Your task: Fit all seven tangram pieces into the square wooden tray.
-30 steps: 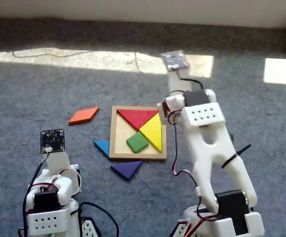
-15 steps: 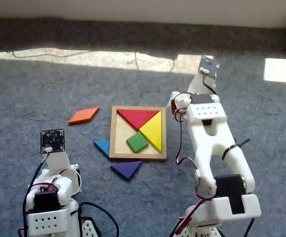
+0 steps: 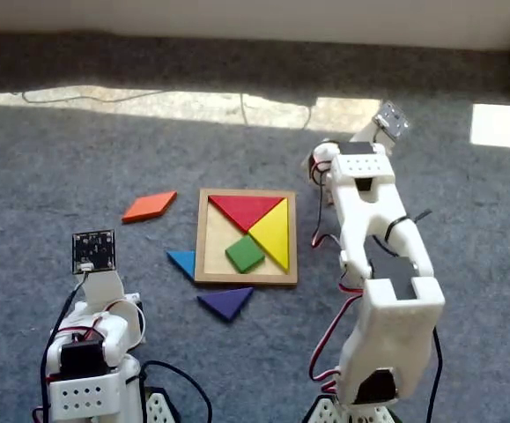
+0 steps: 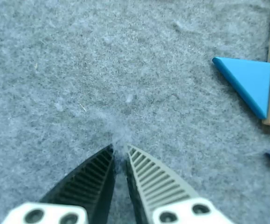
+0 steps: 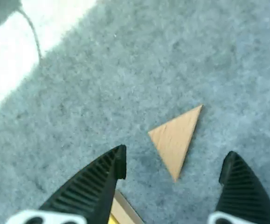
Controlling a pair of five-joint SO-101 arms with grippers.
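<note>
We see a grey carpet (image 3: 61,159). Nearest, the left gripper (image 4: 121,151) has its jaws pressed almost together. The square wooden tray (image 3: 201,238) holds a red triangle (image 3: 244,210), a yellow triangle (image 3: 274,236) and a green square (image 3: 245,253). A purple triangle (image 3: 226,302) lies at its 6 o'clock, a blue triangle (image 3: 183,262) touches it at 8 o'clock, and an orange parallelogram (image 3: 150,205) lies at 10 o'clock. Farthest, the right gripper (image 5: 176,154) is spread above a pale wooden triangle (image 5: 176,135).

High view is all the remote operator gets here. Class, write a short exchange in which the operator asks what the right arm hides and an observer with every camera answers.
Operator: What is the right claw pointing at?
Observer: A plain wooden triangle, lying flat on the carpet.
Operator: Is that claw open?
Observer: Yes, it is spread wide and empty, with the triangle showing between its two fingers.
</note>
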